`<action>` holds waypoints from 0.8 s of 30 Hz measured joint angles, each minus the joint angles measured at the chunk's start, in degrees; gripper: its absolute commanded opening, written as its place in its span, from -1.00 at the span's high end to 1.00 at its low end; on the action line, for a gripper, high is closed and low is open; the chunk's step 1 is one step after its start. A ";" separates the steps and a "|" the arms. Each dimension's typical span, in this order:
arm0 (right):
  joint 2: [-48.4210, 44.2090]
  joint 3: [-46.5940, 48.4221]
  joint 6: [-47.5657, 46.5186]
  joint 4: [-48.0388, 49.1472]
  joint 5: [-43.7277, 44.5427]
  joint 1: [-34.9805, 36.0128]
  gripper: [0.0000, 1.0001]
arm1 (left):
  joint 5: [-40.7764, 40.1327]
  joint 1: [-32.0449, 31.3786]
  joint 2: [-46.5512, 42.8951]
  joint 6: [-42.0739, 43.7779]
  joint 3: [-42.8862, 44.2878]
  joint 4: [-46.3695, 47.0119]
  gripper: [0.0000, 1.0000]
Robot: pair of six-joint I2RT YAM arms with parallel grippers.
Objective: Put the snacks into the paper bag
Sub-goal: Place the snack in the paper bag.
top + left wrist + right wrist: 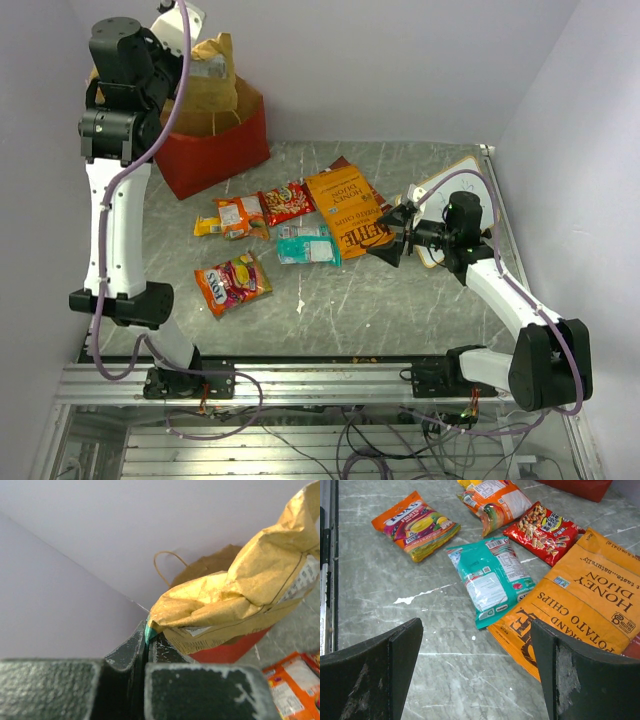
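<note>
My left gripper [192,35] hangs high at the back left, shut on the teal-edged corner of the big brown-gold packet [235,600]. That packet [208,88] dangles over the mouth of the red paper bag [215,150], its lower end not yet inside. On the table lie the big orange chips bag [350,210], a red packet [287,202], an orange-yellow one [232,215], a teal one [308,245] and a multicolour one [232,283]. My right gripper [395,240] is open, low over the near end of the chips bag [585,605], with nothing between its fingers [375,670].
A white board with an orange edge [455,195] lies behind my right wrist. The purple walls close in at the back and both sides. The bag's loop handle [165,565] stands up beside the held packet. A metal rail [300,380] runs along the near edge.
</note>
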 measured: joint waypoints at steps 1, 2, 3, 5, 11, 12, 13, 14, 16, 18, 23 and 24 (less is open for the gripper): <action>0.00 0.00 0.04 0.00 0.00 0.00 -0.78 | 0.00 0.48 0.98 -0.52 0.96 1.03 0.86; 0.00 0.00 0.11 0.02 0.02 0.00 -0.78 | 0.00 0.81 1.77 -0.94 1.64 1.79 0.86; 0.00 0.00 0.13 0.02 0.04 0.00 -0.78 | 0.02 1.25 2.75 -1.51 2.60 2.56 0.86; 0.04 0.00 0.13 0.02 0.17 0.00 -0.79 | 0.11 1.99 4.42 -2.34 3.78 4.33 0.86; 0.13 0.26 0.07 -0.04 0.44 0.00 -0.79 | 0.20 3.19 8.17 -3.65 4.70 8.57 0.87; 0.13 0.31 0.02 -0.04 0.55 0.00 -0.79 | 0.24 3.21 8.72 -3.69 4.76 8.94 0.86; 0.13 0.31 -0.04 -0.04 0.66 0.00 -0.79 | 0.31 3.21 9.66 -3.78 5.29 9.31 0.86; 0.17 0.31 -0.11 -0.04 0.70 0.00 -0.79 | 0.37 3.21 10.56 -3.85 5.79 9.75 0.87; 0.39 0.31 -0.20 -0.07 0.83 0.00 -0.79 | 0.74 3.21 12.41 -3.98 7.02 10.60 0.86; 0.81 0.31 -0.37 -0.11 0.87 0.00 -0.79 | 1.40 3.21 14.21 -4.15 7.54 11.76 0.86; 1.27 0.31 -1.05 -1.07 1.29 0.00 -0.79 | 3.08 3.21 17.75 -4.31 7.54 13.62 0.86; 1.27 0.31 -1.25 -1.27 1.31 0.00 -0.79 | 3.41 3.21 18.47 -4.31 7.54 13.88 0.86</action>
